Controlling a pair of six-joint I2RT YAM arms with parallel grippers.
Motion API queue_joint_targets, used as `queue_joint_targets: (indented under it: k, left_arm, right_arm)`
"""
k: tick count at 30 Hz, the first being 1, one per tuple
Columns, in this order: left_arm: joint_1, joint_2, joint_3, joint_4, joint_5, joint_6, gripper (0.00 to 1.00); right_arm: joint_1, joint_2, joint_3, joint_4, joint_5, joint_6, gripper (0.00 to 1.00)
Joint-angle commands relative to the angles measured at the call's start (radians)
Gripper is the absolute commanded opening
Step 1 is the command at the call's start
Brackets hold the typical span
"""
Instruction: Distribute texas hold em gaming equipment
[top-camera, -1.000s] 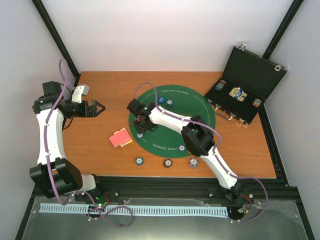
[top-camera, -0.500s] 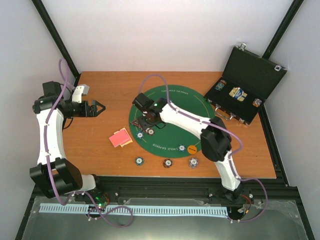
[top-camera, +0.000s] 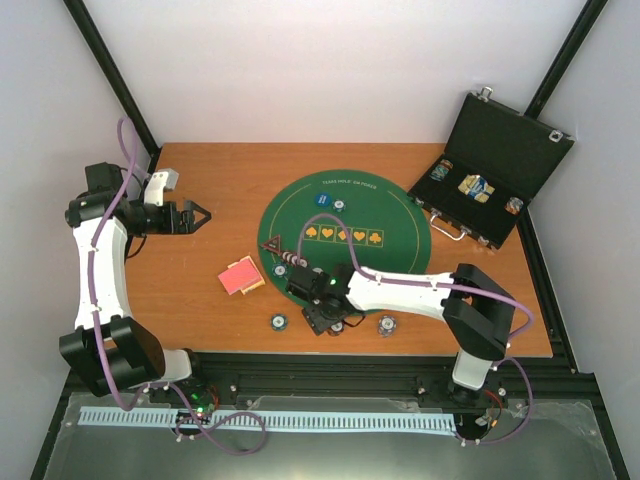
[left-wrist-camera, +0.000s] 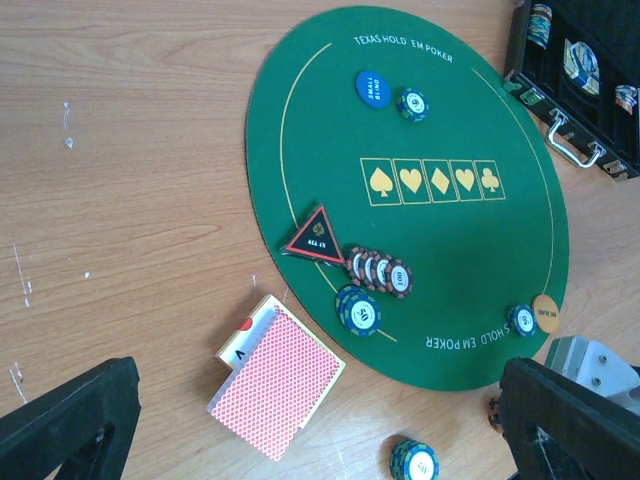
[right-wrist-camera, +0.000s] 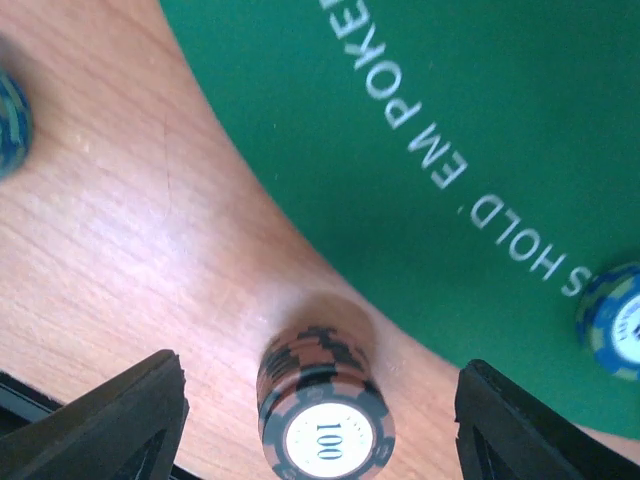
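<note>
A red-backed deck of playing cards (top-camera: 240, 277) (left-wrist-camera: 278, 390) lies on the wood left of the green mat (top-camera: 400, 215). Fanned maroon chips (left-wrist-camera: 380, 270) and a blue stack (left-wrist-camera: 358, 308) sit on the mat's near-left part. In front of the mat stand a blue stack (top-camera: 279, 321), a maroon "100" stack (right-wrist-camera: 325, 410) and a grey stack (top-camera: 386, 324). My right gripper (right-wrist-camera: 320, 400) (top-camera: 324, 318) is open, its fingers on either side of the maroon stack without touching it. My left gripper (top-camera: 200, 215) hangs open and empty over the table's left side.
An open black case (top-camera: 495, 180) with more chips stands at the back right. On the mat lie a triangular "all in" marker (left-wrist-camera: 315, 238), a blue blind button (left-wrist-camera: 372, 88) with a chip (left-wrist-camera: 411, 103) beside it, and an orange button (left-wrist-camera: 546, 312).
My right arm has swung from the mat's left part back to the near edge, over the maroon stack, and its jaws have widened. The left arm has not moved.
</note>
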Motion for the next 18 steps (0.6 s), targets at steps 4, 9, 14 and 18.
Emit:
queue_joint_targets:
  k: [4, 9, 14, 18]
  left_arm:
    - [0.009, -0.002, 0.033, -0.010, 0.012, 0.008, 1.00]
    - [0.009, -0.001, 0.037, -0.008, 0.005, 0.011, 1.00]
    - [0.009, 0.001, 0.040, -0.010, 0.005, 0.010, 1.00]
    - [0.009, 0.000, 0.040, -0.011, 0.005, 0.010, 1.00]
  right_arm:
    - [0.032, -0.055, -0.089, 0.074, 0.009, 0.102, 0.74]
    - [0.036, -0.047, -0.102, 0.099, -0.014, 0.098, 0.73]
    - [0.036, -0.037, -0.142, 0.129, -0.026, 0.100, 0.68]
    - [0.036, -0.042, -0.162, 0.145, -0.028, 0.107, 0.64]
